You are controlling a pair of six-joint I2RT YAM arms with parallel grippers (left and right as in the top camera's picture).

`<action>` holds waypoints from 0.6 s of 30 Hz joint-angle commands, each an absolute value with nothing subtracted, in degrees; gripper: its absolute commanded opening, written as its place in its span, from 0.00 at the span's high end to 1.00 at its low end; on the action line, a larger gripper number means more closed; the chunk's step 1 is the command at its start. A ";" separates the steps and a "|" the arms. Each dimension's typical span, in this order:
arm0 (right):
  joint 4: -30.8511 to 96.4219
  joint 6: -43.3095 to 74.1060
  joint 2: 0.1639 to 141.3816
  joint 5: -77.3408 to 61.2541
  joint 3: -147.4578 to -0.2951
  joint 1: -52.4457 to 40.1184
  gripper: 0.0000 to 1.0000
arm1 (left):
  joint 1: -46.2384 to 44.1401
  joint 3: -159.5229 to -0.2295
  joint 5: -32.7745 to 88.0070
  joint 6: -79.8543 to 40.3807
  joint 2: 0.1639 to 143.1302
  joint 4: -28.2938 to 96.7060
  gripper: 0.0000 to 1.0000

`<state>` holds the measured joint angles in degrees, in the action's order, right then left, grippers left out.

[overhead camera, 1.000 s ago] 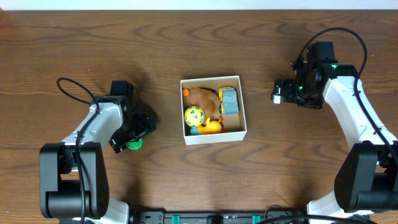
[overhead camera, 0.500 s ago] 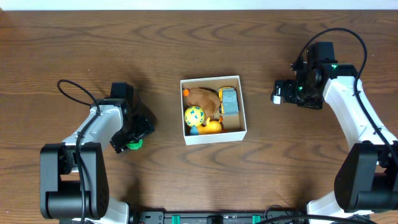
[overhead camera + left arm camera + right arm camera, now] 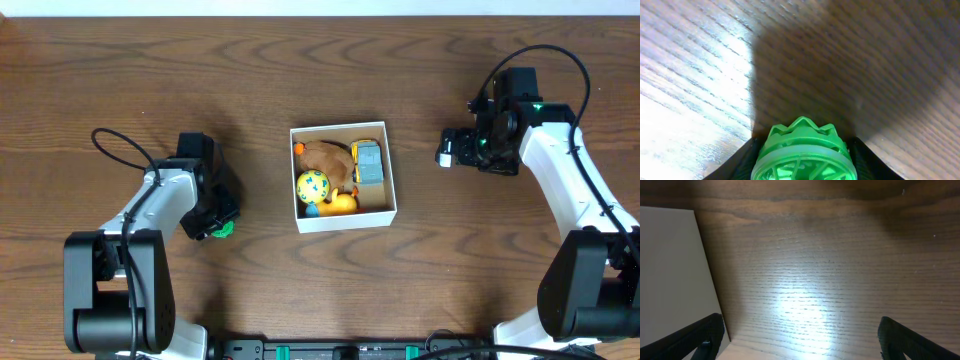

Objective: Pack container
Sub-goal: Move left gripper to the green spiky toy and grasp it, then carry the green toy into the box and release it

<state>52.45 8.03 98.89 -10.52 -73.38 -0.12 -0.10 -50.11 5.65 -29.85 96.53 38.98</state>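
Observation:
The container (image 3: 345, 220), a white-walled square box, sits mid-table holding a yellow ball (image 3: 312, 186), a brown toy (image 3: 325, 155), a grey car (image 3: 369, 163) and a yellow duck (image 3: 342, 204). To its left a green ribbed toy (image 3: 223, 229) rests on the wood. My left gripper (image 3: 214, 222) is down over it. The left wrist view shows the green toy (image 3: 804, 150) filling the gap of my left gripper (image 3: 804, 167), with both black fingers (image 3: 737, 165) against its sides. My right gripper (image 3: 455, 148) hangs open to the right of the container, with nothing between its fingers (image 3: 705, 335).
The right wrist view shows the container's white outer wall (image 3: 670, 270) at the left and bare wood table (image 3: 805, 280) under the open right gripper (image 3: 800, 340). Cables loop off both arms. Bare wood surrounds the box on all sides.
My left gripper has narrowed from wide open onto the green toy and shifted slightly down over it. The right arm has not moved.

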 commanded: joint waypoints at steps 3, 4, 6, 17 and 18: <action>52.27 7.16 99.26 -10.50 -73.43 0.21 0.01 | -0.01 -48.86 7.09 -29.67 97.73 38.92 0.64; 52.25 7.16 99.26 -10.50 -73.43 0.21 0.01 | -0.01 -48.86 7.09 -29.67 97.73 38.92 0.66; 52.25 7.18 99.26 -10.50 -73.43 0.21 0.01 | -0.01 -48.95 7.09 -29.67 97.71 38.92 0.70; 52.27 7.18 99.26 -10.50 -73.43 0.21 0.01 | -3.25 -61.52 6.83 -29.04 94.45 49.60 0.94; 52.27 7.18 99.26 -10.50 -73.43 0.21 0.01 | -4.27 -63.33 6.81 -28.67 93.80 50.50 0.94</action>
<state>52.42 8.03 98.89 -10.50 -73.38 -0.12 -1.85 -57.30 6.50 -29.76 96.57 49.19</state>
